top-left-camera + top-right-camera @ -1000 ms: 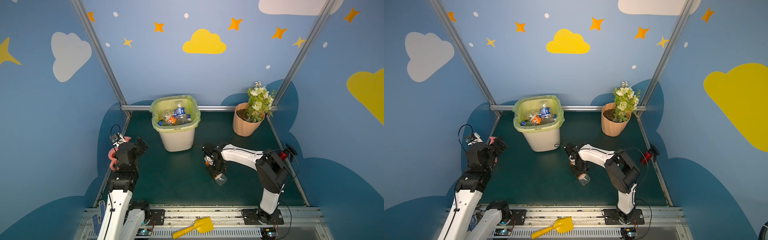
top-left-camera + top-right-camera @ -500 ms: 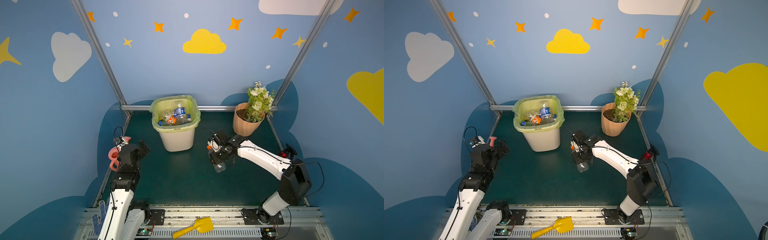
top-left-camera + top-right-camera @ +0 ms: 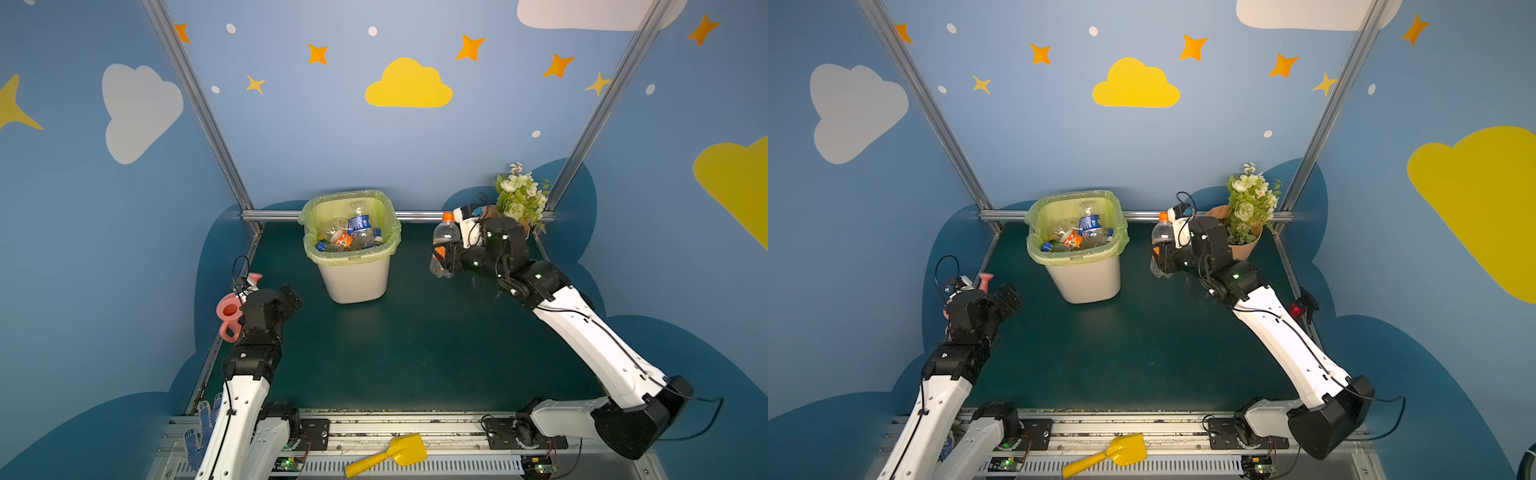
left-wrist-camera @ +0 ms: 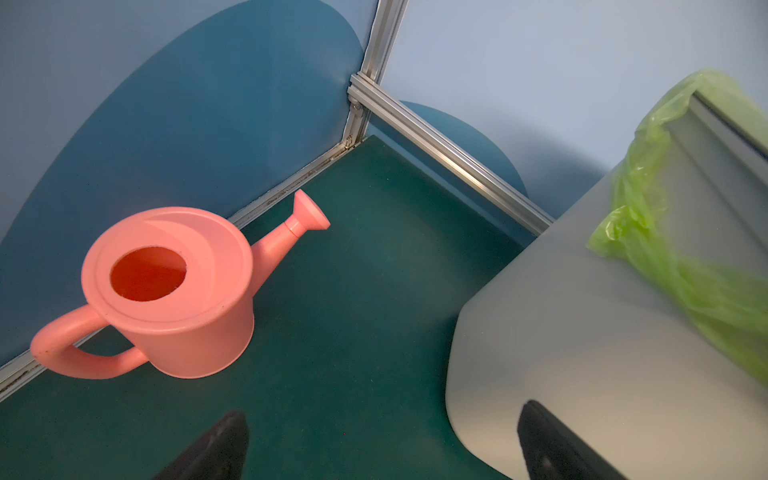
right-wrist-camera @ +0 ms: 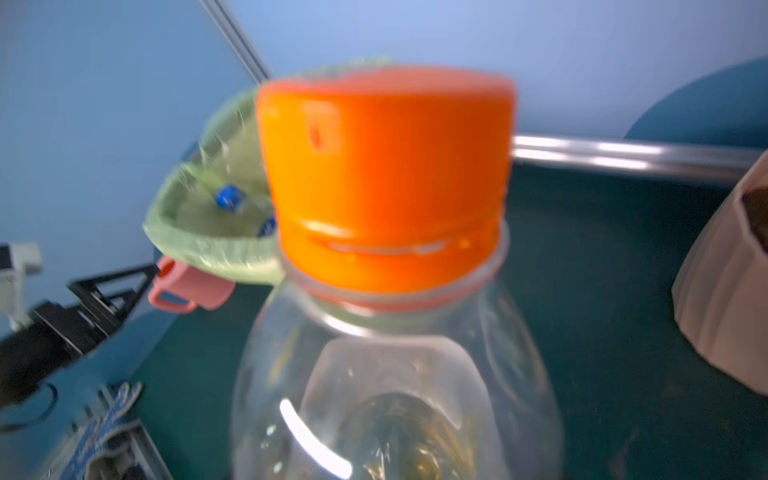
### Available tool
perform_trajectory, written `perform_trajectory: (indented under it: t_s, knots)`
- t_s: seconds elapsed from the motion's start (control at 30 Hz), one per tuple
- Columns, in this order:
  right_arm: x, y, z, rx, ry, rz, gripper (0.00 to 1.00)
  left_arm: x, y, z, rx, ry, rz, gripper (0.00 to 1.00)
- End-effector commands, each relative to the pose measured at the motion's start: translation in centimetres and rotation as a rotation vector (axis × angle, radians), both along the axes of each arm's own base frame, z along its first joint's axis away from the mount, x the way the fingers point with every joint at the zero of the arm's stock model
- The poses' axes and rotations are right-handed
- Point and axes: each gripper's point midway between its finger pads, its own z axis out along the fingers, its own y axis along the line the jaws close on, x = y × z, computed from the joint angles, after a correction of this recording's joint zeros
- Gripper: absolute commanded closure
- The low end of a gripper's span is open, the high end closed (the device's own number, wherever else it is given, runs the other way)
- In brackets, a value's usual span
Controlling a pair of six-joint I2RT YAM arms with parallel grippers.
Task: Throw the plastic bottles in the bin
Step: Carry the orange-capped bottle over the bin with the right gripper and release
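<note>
Clear plastic with a glossy orange screw cap: a small bottle is hanging upright, off the dark green worktop. The right pincer is clamping its labelled middle from the side. The bottle is sitting to the right of the bin and apart from it. The bin is a smooth off-white square tub lined with a crinkled light-green bag. Other plastic bottles are lying jumbled inside it, clear with blue and orange labels. The left pincer is standing wide apart, gripping nothing, hovering near the bin's wall and a matte pink watering can. A ribbed peach flower pot is standing just behind the right arm.
</note>
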Motion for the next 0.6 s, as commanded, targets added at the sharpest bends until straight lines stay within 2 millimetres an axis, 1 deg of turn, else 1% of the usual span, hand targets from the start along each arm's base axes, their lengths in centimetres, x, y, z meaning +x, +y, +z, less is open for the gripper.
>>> perform_trajectory:
  t_s: [0.0,0.07,0.17,0.2,0.27,0.3,0.37,0.4,0.47,0.5,0.53,0.57]
  knots:
    - [0.0,-0.1,8.4,0.178,-0.211,-0.004,0.47,0.1,-0.1,-0.2,-0.015,-0.006,-0.003,0.00]
    - [-0.3,0.0,11.4,0.235,-0.275,0.010,0.47,0.1,-0.2,-0.2,-0.019,-0.008,-0.010,0.00]
    - [-0.2,1.0,14.2,0.304,-0.313,0.059,0.46,0.1,-0.4,-0.2,-0.019,-0.007,-0.025,0.00]
    - [0.0,1.7,14.7,0.327,-0.308,0.083,0.46,0.2,-0.6,-0.1,-0.016,-0.005,-0.038,0.00]
    - [0.7,3.9,14.8,0.379,-0.265,0.157,0.46,0.3,-1.1,0.1,-0.001,-0.003,-0.076,0.00]
    - [1.0,5.1,14.6,0.396,-0.242,0.194,0.46,0.3,-1.1,0.1,0.000,0.000,-0.081,0.00]
    - [2.1,8.8,12.8,0.403,-0.161,0.276,0.46,0.4,-1.2,0.1,0.002,0.002,-0.087,0.00]
    - [2.7,10.5,11.5,0.394,-0.115,0.308,0.46,0.4,-1.2,0.1,0.002,0.004,-0.087,0.00]
    - [3.3,14.7,8.6,0.363,-0.014,0.396,0.44,0.4,-1.2,0.1,0.001,0.003,-0.086,0.00]
    - [3.5,16.1,7.6,0.347,0.020,0.426,0.42,0.5,-1.2,0.1,0.003,0.003,-0.088,0.00]
    - [3.7,17.3,6.8,0.327,0.043,0.459,0.37,0.5,-1.2,0.1,0.003,0.004,-0.089,0.00]
    - [3.9,17.9,6.6,0.304,0.053,0.473,0.28,0.5,-1.2,0.1,0.007,0.007,-0.092,0.00]
